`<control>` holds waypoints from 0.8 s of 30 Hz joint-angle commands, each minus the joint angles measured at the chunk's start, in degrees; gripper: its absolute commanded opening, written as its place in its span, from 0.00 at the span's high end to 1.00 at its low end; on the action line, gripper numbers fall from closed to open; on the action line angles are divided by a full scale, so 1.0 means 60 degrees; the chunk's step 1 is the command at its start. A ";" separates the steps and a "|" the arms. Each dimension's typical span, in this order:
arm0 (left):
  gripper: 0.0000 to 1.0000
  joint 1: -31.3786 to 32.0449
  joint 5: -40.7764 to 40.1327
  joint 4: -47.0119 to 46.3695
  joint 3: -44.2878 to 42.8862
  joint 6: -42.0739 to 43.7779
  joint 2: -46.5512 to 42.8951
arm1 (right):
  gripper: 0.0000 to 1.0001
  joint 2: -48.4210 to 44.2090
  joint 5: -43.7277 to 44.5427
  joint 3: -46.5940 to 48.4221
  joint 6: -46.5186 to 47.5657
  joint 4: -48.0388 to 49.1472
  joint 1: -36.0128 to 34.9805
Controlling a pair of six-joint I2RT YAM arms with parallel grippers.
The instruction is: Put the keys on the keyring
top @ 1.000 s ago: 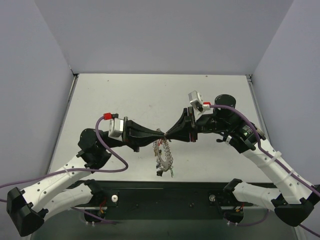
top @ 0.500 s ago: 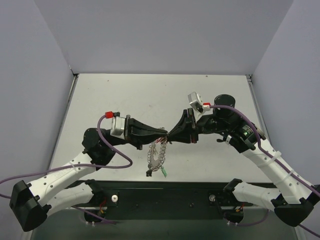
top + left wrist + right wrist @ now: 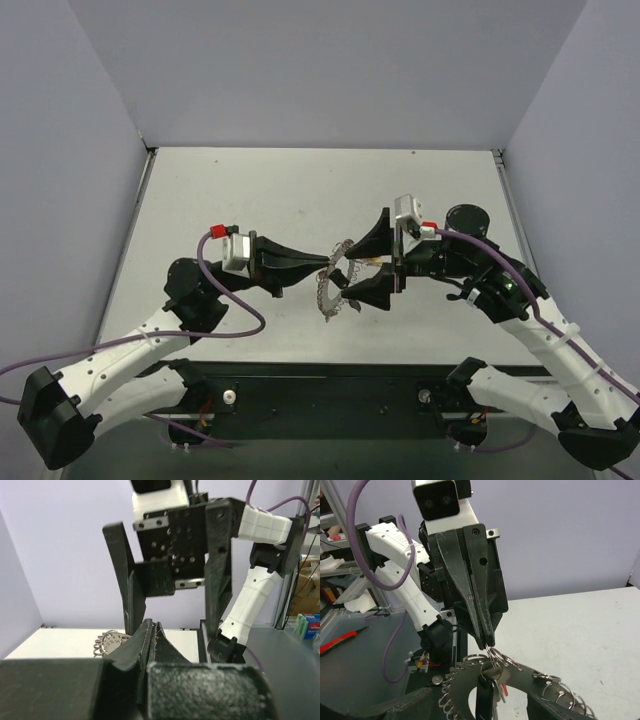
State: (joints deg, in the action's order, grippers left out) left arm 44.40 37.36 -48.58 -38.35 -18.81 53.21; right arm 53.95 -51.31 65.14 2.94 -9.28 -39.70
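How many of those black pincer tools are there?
2. The left tool is in the middle, shut on the keyring; the right tool faces it, open, close to the keyring. None seem hidden.

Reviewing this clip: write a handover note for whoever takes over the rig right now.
Left gripper: shut on the keyring, which hangs from its tips.
Right gripper: open, jaws either side of the ring, gripping nothing.
Done: what looks like a black-headed key hangs on the ring; the count is unclear.
Left: no loose key in view; check before continuing.
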 commanded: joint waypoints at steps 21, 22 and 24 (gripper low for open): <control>1.00 -0.1569 0.0189 -0.6406 0.2787 -0.2960 0.3876 | 0.19 0.0089 0.0964 -0.1306 -0.0446 0.0872 0.0348; 1.00 -0.1889 0.0160 -0.6116 0.2889 -0.2858 0.3832 | 0.19 0.0148 0.0949 -0.1379 -0.0475 0.0945 0.0348; 0.96 -0.2126 -0.0015 -0.5574 0.3138 -0.2434 0.3744 | 0.18 0.0280 0.0905 -0.1438 -0.0475 0.1048 0.0348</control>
State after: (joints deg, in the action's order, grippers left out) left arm 34.81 37.93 -68.86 -20.95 -33.85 77.45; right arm 54.54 -44.99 57.25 0.86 -7.16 -37.89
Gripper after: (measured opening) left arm 0.019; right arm 0.814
